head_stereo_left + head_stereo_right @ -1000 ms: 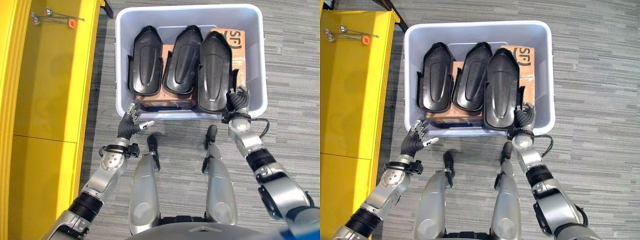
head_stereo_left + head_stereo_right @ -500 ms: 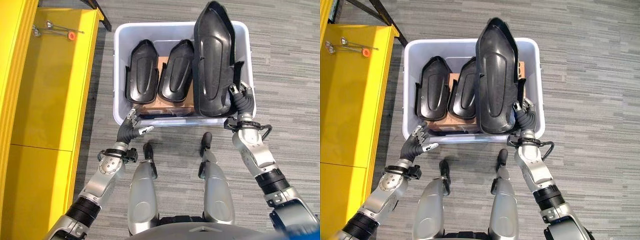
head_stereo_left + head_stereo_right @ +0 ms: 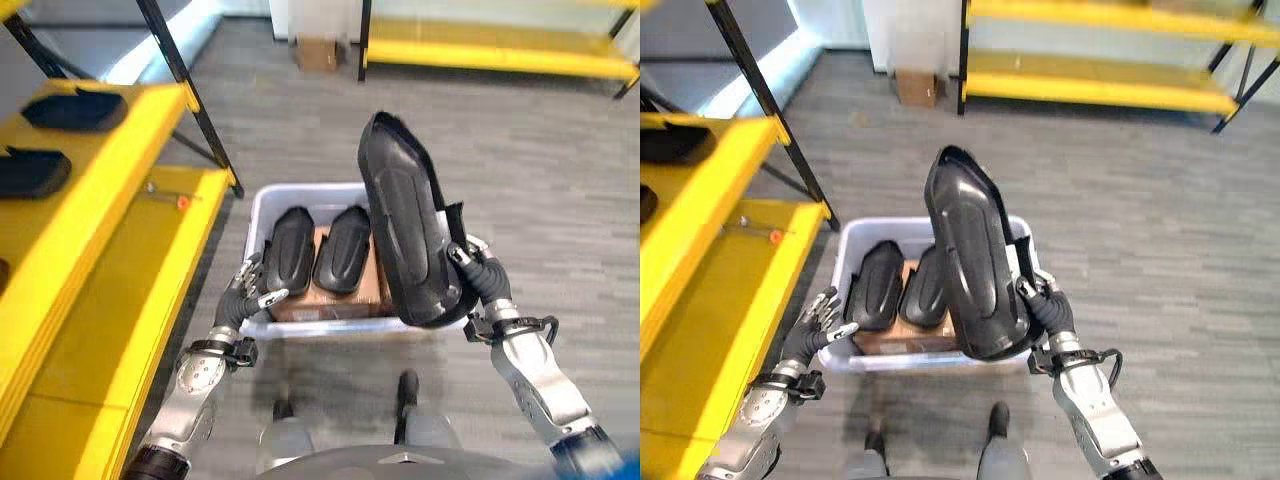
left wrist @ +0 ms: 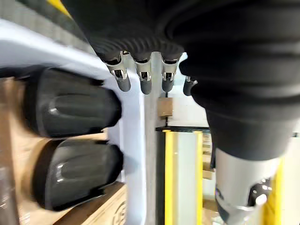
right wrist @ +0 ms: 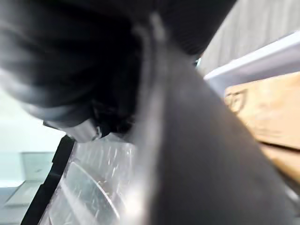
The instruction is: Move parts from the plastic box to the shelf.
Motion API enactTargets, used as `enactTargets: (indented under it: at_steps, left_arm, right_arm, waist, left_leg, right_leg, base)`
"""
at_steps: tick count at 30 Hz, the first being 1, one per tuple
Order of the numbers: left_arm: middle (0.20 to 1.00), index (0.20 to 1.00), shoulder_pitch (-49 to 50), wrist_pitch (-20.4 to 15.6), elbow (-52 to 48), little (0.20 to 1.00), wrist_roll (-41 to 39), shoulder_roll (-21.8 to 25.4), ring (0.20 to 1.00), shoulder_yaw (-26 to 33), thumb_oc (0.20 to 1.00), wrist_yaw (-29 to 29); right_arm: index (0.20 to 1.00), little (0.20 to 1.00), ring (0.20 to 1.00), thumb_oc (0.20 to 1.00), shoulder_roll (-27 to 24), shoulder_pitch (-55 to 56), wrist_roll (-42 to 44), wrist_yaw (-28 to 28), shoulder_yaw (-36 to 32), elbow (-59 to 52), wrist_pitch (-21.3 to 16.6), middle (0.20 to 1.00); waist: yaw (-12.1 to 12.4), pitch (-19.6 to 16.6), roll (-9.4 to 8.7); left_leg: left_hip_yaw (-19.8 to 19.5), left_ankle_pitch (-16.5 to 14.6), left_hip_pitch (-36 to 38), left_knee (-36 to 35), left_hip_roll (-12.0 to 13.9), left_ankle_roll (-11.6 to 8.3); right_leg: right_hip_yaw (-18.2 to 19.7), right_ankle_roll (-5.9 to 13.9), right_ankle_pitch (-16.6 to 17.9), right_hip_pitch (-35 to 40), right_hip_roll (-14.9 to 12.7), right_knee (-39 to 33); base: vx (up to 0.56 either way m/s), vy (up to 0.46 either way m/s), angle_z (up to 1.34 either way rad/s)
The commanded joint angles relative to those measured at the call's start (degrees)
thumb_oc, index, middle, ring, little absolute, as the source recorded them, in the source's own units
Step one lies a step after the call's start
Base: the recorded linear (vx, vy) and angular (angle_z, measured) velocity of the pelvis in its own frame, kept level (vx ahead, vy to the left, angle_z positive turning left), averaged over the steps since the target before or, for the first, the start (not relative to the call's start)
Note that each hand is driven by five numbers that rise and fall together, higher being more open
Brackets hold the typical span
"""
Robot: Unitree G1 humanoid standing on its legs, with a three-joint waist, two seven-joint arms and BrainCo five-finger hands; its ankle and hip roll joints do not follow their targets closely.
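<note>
Above the plastic box [image 3: 262, 205], the lifted black part [image 3: 405, 235] stands nearly upright, clamped at its lower edge by the right hand [image 3: 478, 278], fingers curled on its rim. Two more parts [image 3: 290, 248] lie inside on a cardboard carton [image 3: 330, 300]. The left hand [image 3: 250, 290] hovers at the box's near-left corner, fingers relaxed and apart, holding nothing. Your grip is low on a tall piece, so I judge it prone to tipping; bring the left hand under it before carrying. The yellow shelf [image 3: 120, 135] lies to your left, already bearing dark parts [image 3: 75, 110]. Mind its black upright post [image 3: 185, 85] between box and shelf.
</note>
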Motion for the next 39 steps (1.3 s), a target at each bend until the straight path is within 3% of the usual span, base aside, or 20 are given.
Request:
enactTargets:
  at_steps: [1, 6, 9, 10, 11, 13, 14, 16, 17, 18, 19, 20, 23, 24, 27, 28, 33, 35, 37, 39]
  left_arm:
    - [1.000, 1.000, -0.14, -1.69, -1.38, 1.000, 1.32, 1.11, 1.000, 1.88, 1.000, -1.49]
    - [1.000, 1.000, 0.42, -1.06, -0.23, 1.000, 0.73, -1.08, 1.000, 2.47, 1.000, -1.42]
    - [1.000, 1.000, 1.37, -0.86, -0.03, 1.000, -0.12, -2.18, 1.000, 3.09, 1.000, -1.21]
    - [1.000, 1.000, 2.55, -0.70, 0.17, 1.000, -0.63, -2.84, 1.000, 3.78, 1.000, -1.27]
    - [1.000, 1.000, 2.98, -0.79, 0.34, 1.000, -0.96, -3.05, 1.000, 3.91, 1.000, -1.28]
    - [1.000, 1.000, 3.17, -0.73, 0.72, 1.000, -1.24, -3.13, 1.000, 3.85, 1.000, -1.30]
    - [1.000, 1.000, 3.03, -0.47, 0.99, 1.000, -1.33, -3.54, 1.000, 3.33, 1.000, -1.31]
    - [1.000, 1.000, 2.35, -0.33, 1.85, 1.000, -1.24, -3.95, 1.000, 2.66, 1.000, -1.40]
    - [1.000, 1.000, 1.51, -0.26, 2.37, 1.000, -1.02, -4.09, 1.000, 2.20, 1.000, -1.34]
    - [1.000, 1.000, 1.46, -0.28, 2.40, 1.000, -1.02, -4.10, 1.000, 2.18, 1.000, -1.33]
    - [1.000, 1.000, 0.36, -0.17, 2.92, 1.000, -0.85, -4.33, 1.000, 1.86, 1.000, -1.06]
    - [1.000, 1.000, -0.28, -0.16, 2.88, 1.000, -0.94, -4.30, 1.000, 1.64, 1.000, -1.21]
    - [1.000, 1.000, 0.21, -0.12, 1.65, 1.000, -1.10, -4.73, 1.000, 1.76, 1.000, -1.43]
    - [1.000, 1.000, 0.52, -0.15, 1.39, 1.000, -1.17, -4.89, 1.000, 1.93, 1.000, -1.63]
    - [1.000, 1.000, 0.38, -0.09, 1.59, 1.000, -0.91, -5.12, 1.000, 1.75, 1.000, -1.85]
    - [1.000, 1.000, 0.09, -0.42, 0.68, 1.000, -1.95, -4.46, 1.000, 2.44, 1.000, -1.74]
    - [1.000, 1.000, -0.28, -0.97, -0.24, 1.000, -0.89, -2.31, 1.000, 4.00, 1.000, -1.05]
    - [1.000, 1.000, -0.97, -1.25, -1.02, 1.000, -0.30, -1.70, 1.000, 4.63, 1.000, -0.34]
    - [1.000, 1.000, -1.94, -1.23, -1.09, 1.000, 0.77, -1.58, 1.000, 4.60, 1.000, 0.39]
    - [1.000, 1.000, -2.24, -1.15, -1.12, 1.000, 0.98, -1.60, 1.000, 4.73, 1.000, 0.75]
  right_arm:
    - [0.200, 0.200, 0.200, 0.200, -0.74, -3.78, 3.83, 1.72, -2.16, -5.19, -2.35, 0.200]
    - [0.200, 0.200, 0.200, 0.200, -0.35, -4.55, 5.50, 3.05, -0.40, -5.67, -1.47, 0.200]
    - [0.200, 0.200, 0.200, 0.200, -0.68, -6.96, 4.93, 3.61, 0.94, -5.76, -1.30, 0.200]
    - [0.200, 0.200, 0.200, 0.200, -1.24, -8.56, 4.70, 3.73, 1.56, -5.88, -1.52, 0.200]
    - [0.200, 0.200, 0.200, 0.200, -1.60, -9.11, 4.34, 3.72, 1.74, -5.87, -1.75, 0.200]
    - [0.200, 0.200, 0.200, 0.200, -1.74, -9.53, 4.18, 3.57, 1.88, -5.65, -1.97, 0.200]
    - [0.200, 0.200, 0.200, 0.200, -2.04, -9.92, 4.04, 2.91, 1.63, -5.15, -2.45, 0.200]
    - [0.200, 0.200, 0.200, 0.200, -2.44, -9.42, 3.70, 2.48, 0.77, -5.04, -2.79, 0.200]
    - [0.200, 0.200, 0.200, 0.200, -2.82, -9.15, 3.03, 1.94, 0.12, -5.04, -2.89, 0.200]
    - [0.200, 0.200, 0.200, 0.200, -2.82, -9.15, 3.02, 1.94, 0.10, -5.04, -2.89, 0.200]
    - [0.200, 0.200, 0.200, 0.200, -3.16, -8.42, 2.13, 1.40, -0.68, -4.97, -3.06, 0.200]
    - [0.200, 0.200, 0.200, 0.200, -3.00, -7.77, 2.07, 1.12, -0.88, -4.73, -2.78, 0.200]
    - [0.200, 0.200, 0.200, 0.200, -2.17, -4.58, 2.54, 1.36, -2.07, -4.81, -2.18, 0.200]
    - [0.200, 0.200, 0.200, 0.200, -1.42, -2.77, 3.01, 1.59, -2.87, -4.98, -1.98, 0.200]
    - [0.200, 0.200, 0.200, 0.200, -1.19, -1.55, 2.71, 1.80, -3.97, -5.42, -1.76, 0.200]
    - [0.200, 0.200, 0.200, 0.200, -0.03, -1.49, 3.06, 1.89, -3.64, -4.20, -1.11, 0.200]
    - [0.200, 0.200, 0.200, 0.200, 1.94, -3.06, 1.53, 2.52, -2.85, -3.65, -0.71, 0.200]
    - [0.200, 0.200, 0.200, 0.200, 3.21, -4.59, 1.35, 1.96, -2.05, -2.92, -0.71, 0.200]
    - [0.200, 0.200, 0.200, 0.200, 4.77, -5.43, 1.37, 1.70, -1.14, -2.68, -0.22, 0.200]
    - [0.200, 0.200, 0.200, 0.200, 5.36, -5.95, 1.34, 1.54, -0.69, -2.56, -0.16, 0.200]
  waist:
    - [0.71, 0.83, -0.86]
    - [1.41, -1.35, -0.83]
    - [2.44, -1.91, -0.48]
    - [3.68, -1.55, 0.24]
    - [4.57, -1.14, 0.55]
    - [5.29, -0.79, 0.95]
    - [6.25, 0.01, 1.58]
    - [6.74, 0.98, 1.75]
    - [6.14, 1.38, 1.60]
    - [6.10, 1.40, 1.57]
    - [4.82, 1.53, 0.93]
    - [4.36, 1.58, 0.75]
    - [3.91, 1.21, 1.02]
    - [3.98, 0.49, 1.40]
    - [4.09, -0.02, 1.57]
    - [5.48, -0.29, 0.45]
    - [7.74, -1.38, -2.68]
    - [8.87, -1.64, -3.80]
    - [9.67, -2.19, -4.18]
    - [9.60, -2.09, -4.00]
  left_leg:
    - [-3.16, 3.74, -4.68, 1.33, 1.75, 0.92]
    - [-3.26, 4.26, -2.23, 0.08, 2.78, 0.76]
    - [-4.33, 5.82, -1.53, -0.28, 4.74, 0.09]
    - [-6.15, 9.77, -2.60, -0.97, 6.55, -1.28]
    - [-7.07, 11.78, -3.41, -1.14, 7.09, -1.86]
    - [-8.27, 13.84, -4.39, -1.76, 7.53, -2.63]
    - [-10.20, 17.16, -6.47, -3.49, 7.77, -3.57]
    - [-9.21, 19.04, -9.07, -3.51, 7.55, -3.39]
    - [-6.05, 18.89, -10.37, -2.52, 7.98, -2.49]
    - [-6.11, 18.83, -10.43, -2.42, 7.92, -2.47]
    - [0.53, 17.67, -10.26, -0.26, 9.87, -2.75]
    - [2.81, 17.04, -10.09, 0.63, 10.80, -2.71]
    - [3.51, 15.39, -9.28, 2.57, 12.65, -3.32]
    - [3.78, 12.84, -8.84, 2.52, 12.63, -2.96]
    - [3.39, 11.34, -8.78, 1.65, 10.33, -2.19]
    - [2.43, 8.01, -9.55, 4.52, 6.76, -1.04]
    - [1.72, 1.96, -11.66, 8.03, 0.50, 2.63]
    - [1.39, -0.24, -12.68, 9.37, -2.65, 4.53]
    - [0.73, -2.31, -12.58, 8.66, -7.33, 7.43]
    - [0.80, -2.52, -11.89, 7.86, -8.29, 8.27]
  right_leg:
    - [-0.28, 4.02, -7.40, 3.63, -4.10, 7.14]
    - [-0.99, 3.30, -9.88, 5.28, -3.03, 8.92]
    - [-1.89, 1.90, -12.59, 6.08, -0.64, 10.85]
    - [-3.51, 0.48, -13.98, 6.38, 1.75, 11.37]
    - [-4.34, -0.10, -14.41, 6.43, 2.61, 11.41]
    - [-5.47, -0.70, -14.65, 6.56, 3.44, 11.12]
    - [-8.50, -1.43, -14.94, 6.89, 4.03, 10.57]
    - [-11.65, -1.96, -15.09, 7.21, 3.57, 10.43]
    - [-13.46, -2.30, -14.98, 7.14, 2.89, 10.54]
    - [-13.51, -2.27, -15.04, 7.13, 2.81, 10.61]
    - [-15.29, -2.33, -16.19, 7.58, 2.02, 11.14]
    - [-16.26, -2.42, -15.78, 7.56, 1.55, 10.99]
    - [-18.38, -1.56, -14.38, 9.23, 0.56, 9.39]
    - [-20.02, -0.86, -14.10, 10.49, -1.06, 9.39]
    - [-21.94, 0.27, -12.91, 11.92, -3.64, 9.86]
    - [-23.29, 1.87, -10.08, 14.30, -7.31, 9.54]
    - [-24.86, 5.41, -2.67, 15.08, -13.59, 10.70]
    - [-24.95, 6.84, 1.71, 15.18, -16.47, 11.77]
    - [-25.79, 7.73, 8.54, 14.41, -20.46, 17.53]
    - [-25.78, 7.66, 8.68, 13.25, -21.39, 20.46]
  base:
    - [0.05, -0.036, -0.02]
    - [0.03, -0.055, -0.03]
    - [-0.03, -0.189, 0.14]
    - [-0.12, -0.255, 0.28]
    - [-0.11, -0.212, 0.31]
    - [-0.11, -0.115, 0.37]
    - [-0.18, -0.136, 0.59]
    - [-0.18, -0.076, 0.75]
    - [-0.13, -0.022, 1.19]
    - [-0.08, -0.040, 1.60]
    - [-0.04, -0.013, 1.75]
    - [-0.05, -0.002, 1.26]
    - [0.01, 0.104, 1.07]
    - [0.11, 0.275, 0.86]
    - [0.16, 0.286, 0.82]
    - [0.19, 0.327, 0.73]
    - [0.16, 0.303, 0.42]
    - [0.17, 0.356, 0.41]
    - [0.21, 0.444, 0.45]
    - [0.17, 0.344, 0.63]
